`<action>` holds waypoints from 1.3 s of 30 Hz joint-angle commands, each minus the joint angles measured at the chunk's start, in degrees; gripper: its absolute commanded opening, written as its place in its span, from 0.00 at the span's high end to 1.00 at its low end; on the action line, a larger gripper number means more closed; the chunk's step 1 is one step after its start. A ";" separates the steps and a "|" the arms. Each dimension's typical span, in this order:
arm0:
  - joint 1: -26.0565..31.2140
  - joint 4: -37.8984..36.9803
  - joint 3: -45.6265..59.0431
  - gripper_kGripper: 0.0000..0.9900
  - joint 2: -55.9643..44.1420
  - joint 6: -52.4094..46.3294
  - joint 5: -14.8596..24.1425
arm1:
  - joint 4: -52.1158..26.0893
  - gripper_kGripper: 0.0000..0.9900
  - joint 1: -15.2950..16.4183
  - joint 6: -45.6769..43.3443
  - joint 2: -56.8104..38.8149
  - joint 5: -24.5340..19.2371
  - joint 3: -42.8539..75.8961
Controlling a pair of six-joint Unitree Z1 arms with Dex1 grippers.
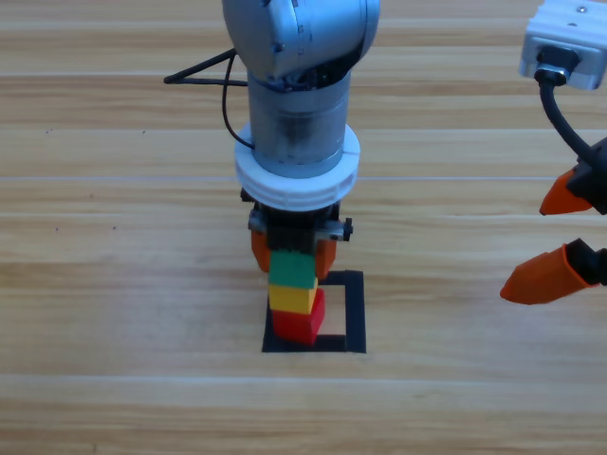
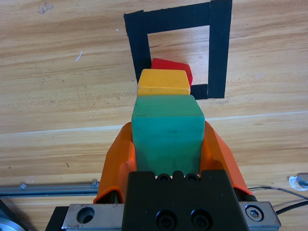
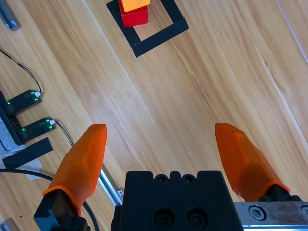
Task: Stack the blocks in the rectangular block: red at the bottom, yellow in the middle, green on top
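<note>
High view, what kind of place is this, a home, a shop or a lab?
Most likely a robotics lab bench. A bare wooden table carries a black tape frame marking a target. Small electronic modules with green lights and loose cables lie on it, seen in the right wrist view.

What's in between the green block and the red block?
The yellow block sits between the green block and the red block; the high view shows it best.

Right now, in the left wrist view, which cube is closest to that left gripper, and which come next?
1. Green cube: between the jaws of the left gripper.
2. Yellow cube: just beyond, under the green.
3. Red cube: farthest, at the bottom, in the black tape frame.
</note>
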 commanded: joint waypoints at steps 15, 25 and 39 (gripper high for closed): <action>-0.98 -4.53 6.87 0.52 -0.20 -0.28 0.96 | -0.63 0.00 -1.28 -0.55 2.98 0.56 1.70; -0.98 -4.44 7.75 0.00 -4.06 -0.90 1.23 | -0.45 0.00 -1.28 -0.46 2.89 0.64 1.70; -4.85 -5.40 9.42 0.00 -23.75 -2.57 8.26 | -0.63 0.00 -1.28 -0.46 2.89 0.64 1.70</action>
